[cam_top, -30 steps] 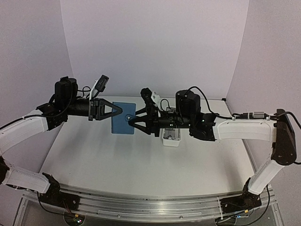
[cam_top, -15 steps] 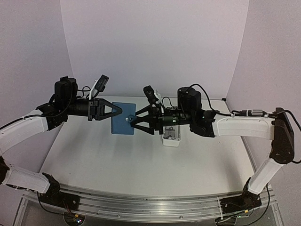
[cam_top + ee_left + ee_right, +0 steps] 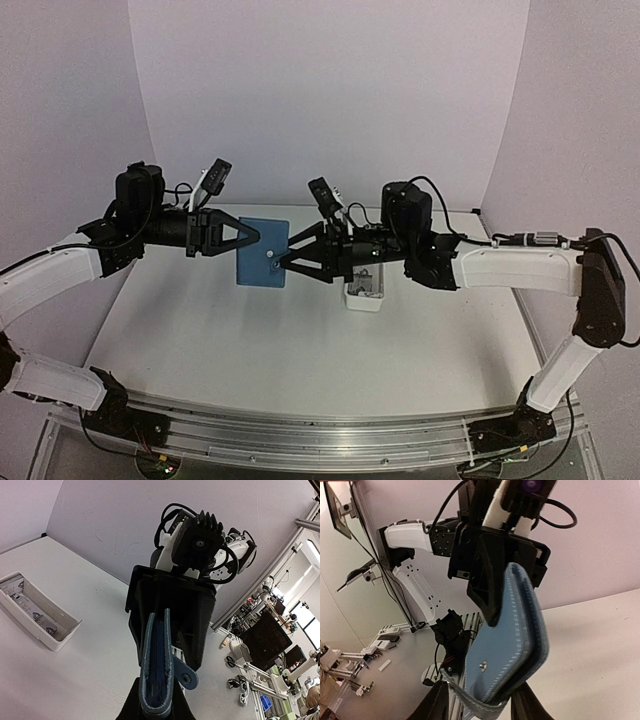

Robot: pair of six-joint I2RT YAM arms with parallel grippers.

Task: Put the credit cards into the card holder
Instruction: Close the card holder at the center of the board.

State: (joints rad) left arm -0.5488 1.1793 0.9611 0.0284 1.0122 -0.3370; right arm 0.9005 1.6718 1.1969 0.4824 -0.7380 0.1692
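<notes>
Top view: the card holder (image 3: 262, 250) hangs in the air at mid-frame, above the far part of the table (image 3: 300, 350). The left gripper (image 3: 252, 235) reaches in from the left with its jaws closed on the holder's upper left edge. The right gripper (image 3: 282, 262) meets the holder's right edge from the other side. A white tray (image 3: 364, 298) sits on the table just right of centre. With both tools at the holder, neither is free to fetch a card, and a drop from here would land it flat on the table.

Left wrist view: the holder stands edge-on at lower centre, its two leaves nearly together, pinched at the bottom of the frame. Its snap tab (image 3: 186, 677) juts to the right. At far left the tray holds pale printed pieces, probably the credit cards (image 3: 25, 605), none in the holder yet. If the pinch traps both leaves, a pull from the other arm may drag the holder out rather than open it.

Right wrist view: the holder fills the lower centre and this gripper's fingers stand either side of its bottom edge. Whether they press on it I cannot tell. A hold on the thin tab alone could slip off, or twist the holder against the left jaws
</notes>
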